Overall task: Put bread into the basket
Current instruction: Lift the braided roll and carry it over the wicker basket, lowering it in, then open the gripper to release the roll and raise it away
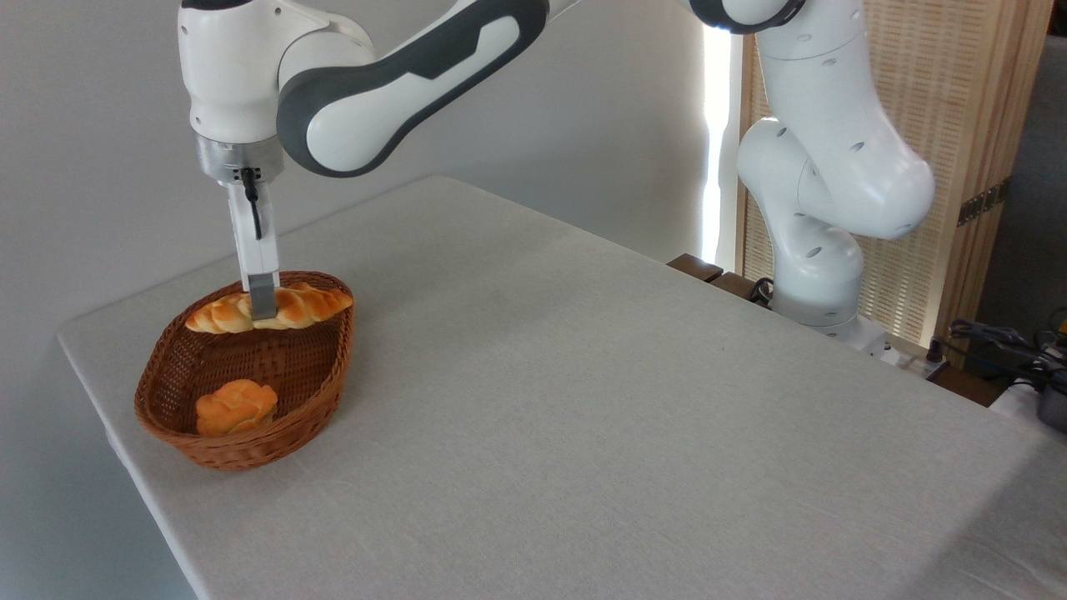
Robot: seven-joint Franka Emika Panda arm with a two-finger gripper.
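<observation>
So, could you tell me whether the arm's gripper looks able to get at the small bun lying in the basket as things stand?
Probably not yet: the gripper is just opening around the bread at the basket; the bun itself lies uncovered below.

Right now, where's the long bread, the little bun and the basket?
long bread (304,305): fixed camera, braided, across the gripper's fingertips.
little bun (236,407): fixed camera, lower part of the basket.
basket (250,450): fixed camera, near outer wall.
</observation>
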